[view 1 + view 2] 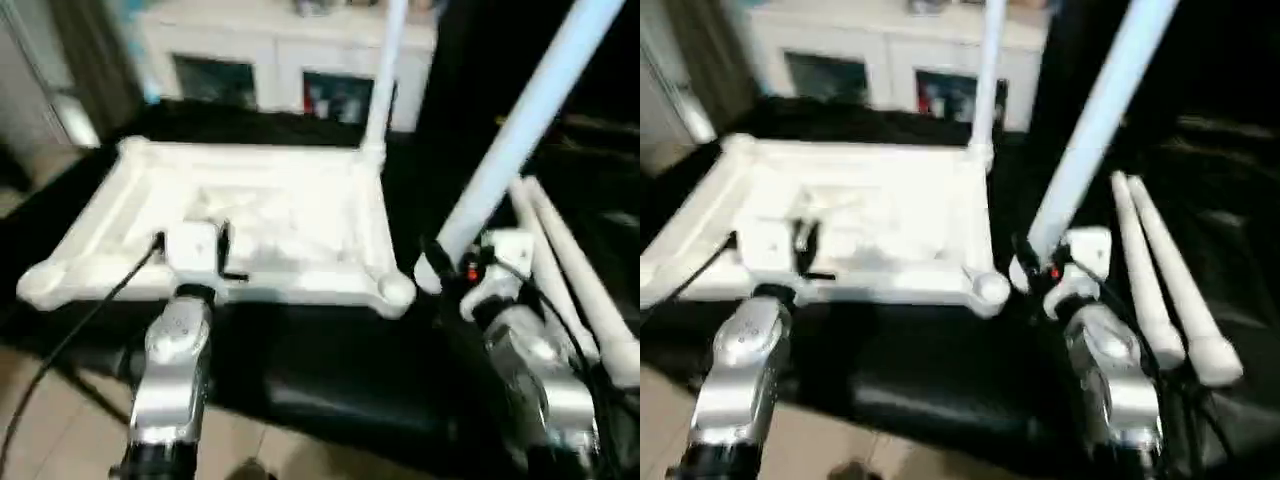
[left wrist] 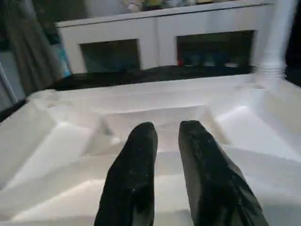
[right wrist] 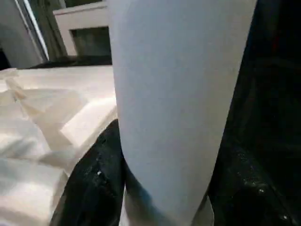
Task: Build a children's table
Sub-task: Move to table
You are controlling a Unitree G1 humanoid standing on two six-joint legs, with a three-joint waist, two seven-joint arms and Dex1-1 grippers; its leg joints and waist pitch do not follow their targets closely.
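Where cropped, held leg (image 1: 520, 130) topless

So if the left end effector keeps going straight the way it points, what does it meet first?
Probably the tabletop: the left end effector points across its ribbed underside, with the far rim ahead, though the depth is hard to judge.

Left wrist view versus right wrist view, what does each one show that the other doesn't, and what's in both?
Left wrist: the left gripper, fingers slightly apart over the upturned tabletop and holding nothing, and an upright leg in the far corner socket.

Right wrist: the right gripper clamped around a second leg, with black cloth beside it.

Both: the tabletop's ribbed white underside and the white cabinet behind.
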